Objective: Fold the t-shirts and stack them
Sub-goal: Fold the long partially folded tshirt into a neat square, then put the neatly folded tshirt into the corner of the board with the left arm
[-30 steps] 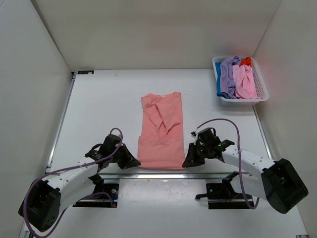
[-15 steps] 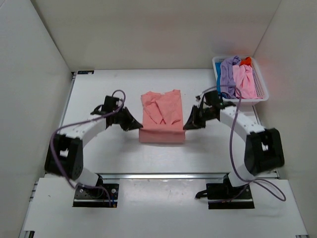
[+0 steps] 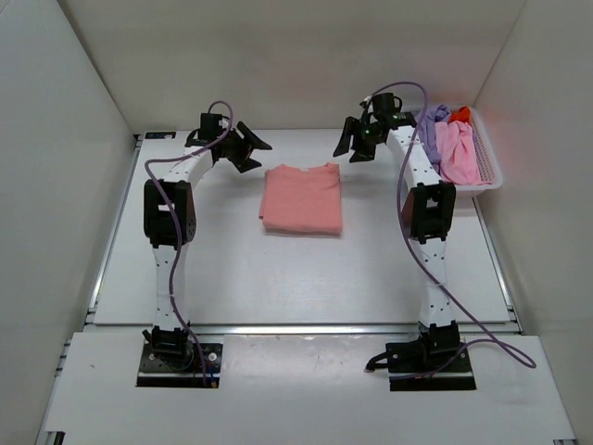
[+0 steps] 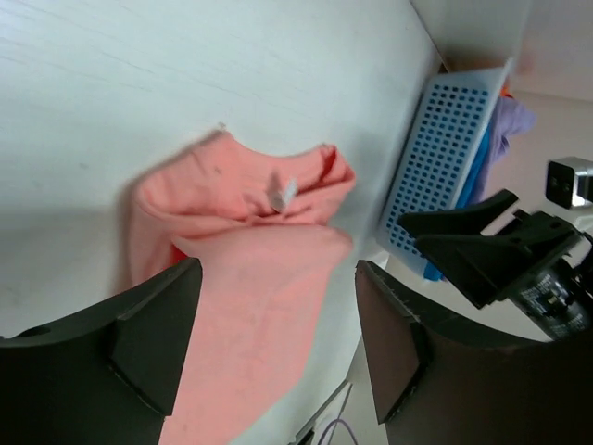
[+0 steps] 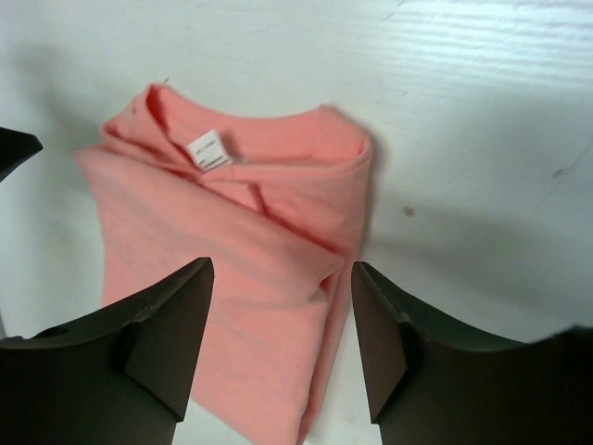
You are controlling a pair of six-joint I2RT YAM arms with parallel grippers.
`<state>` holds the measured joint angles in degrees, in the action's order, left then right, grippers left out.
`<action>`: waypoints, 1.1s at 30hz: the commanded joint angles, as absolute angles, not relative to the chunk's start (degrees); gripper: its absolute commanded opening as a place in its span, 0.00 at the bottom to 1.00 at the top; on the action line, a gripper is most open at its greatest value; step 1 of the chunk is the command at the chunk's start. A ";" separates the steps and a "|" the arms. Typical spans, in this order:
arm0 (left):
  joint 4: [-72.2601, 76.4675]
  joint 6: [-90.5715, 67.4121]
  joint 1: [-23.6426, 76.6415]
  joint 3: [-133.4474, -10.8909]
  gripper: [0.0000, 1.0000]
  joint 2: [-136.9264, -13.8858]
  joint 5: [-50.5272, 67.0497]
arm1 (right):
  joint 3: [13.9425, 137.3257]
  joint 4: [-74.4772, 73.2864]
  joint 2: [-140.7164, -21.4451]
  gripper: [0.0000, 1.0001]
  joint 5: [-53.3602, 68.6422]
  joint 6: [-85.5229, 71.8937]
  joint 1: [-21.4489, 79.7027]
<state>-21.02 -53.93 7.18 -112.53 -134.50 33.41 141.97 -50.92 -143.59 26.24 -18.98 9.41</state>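
Both pincers, left gripper [image 3: 257, 155] and right gripper [image 3: 347, 152], stand released and empty — near the far corners of the folded salmon-pink t-shirt [image 3: 301, 197].

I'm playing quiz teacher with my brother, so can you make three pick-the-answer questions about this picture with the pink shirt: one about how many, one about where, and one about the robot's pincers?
1. How many t-shirts lie on the table outside the white basket?
A. one
B. two
C. three

2. Where is the salmon-pink t-shirt?
A. in the basket
B. folded flat in the middle of the table
C. hanging from an arm

3. The left pincer and right pincer are:
A. both shut on the shirt
B. one shut on the basket
C. both open, holding nothing

Answers:
1 A, only the salmon-pink one lies outside the basket.
2 B, the top view shows it folded flat mid-table.
3 C, both stand spread wide, clear of the shirt.
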 commanded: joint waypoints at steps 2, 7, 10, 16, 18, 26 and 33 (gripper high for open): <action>-24.00 -53.45 5.89 -115.15 0.79 -135.97 35.69 | 154.23 -62.13 -146.69 0.59 20.75 -15.91 9.49; -26.79 -46.51 6.33 -107.50 0.81 -132.81 31.57 | 154.95 -63.98 -144.41 0.59 16.98 -14.50 10.46; -28.22 -43.78 7.03 -102.68 0.82 -130.53 29.27 | 155.04 -65.65 -141.95 0.58 15.65 -13.01 10.11; -32.33 -39.75 10.80 -102.11 0.86 -129.11 23.05 | 151.28 -68.64 -135.72 0.55 14.77 -11.25 9.40; -37.25 -37.45 12.56 -105.10 0.87 -130.16 18.75 | 150.13 -68.47 -132.47 0.55 14.77 -11.43 9.58; -49.56 -32.09 19.33 -112.40 0.85 -132.27 -1.90 | 143.54 -66.98 -123.16 0.56 15.55 -11.16 7.48; -56.15 -28.22 24.34 -118.46 0.54 -138.50 -12.04 | 116.53 -54.25 -104.55 0.57 20.64 -11.95 3.17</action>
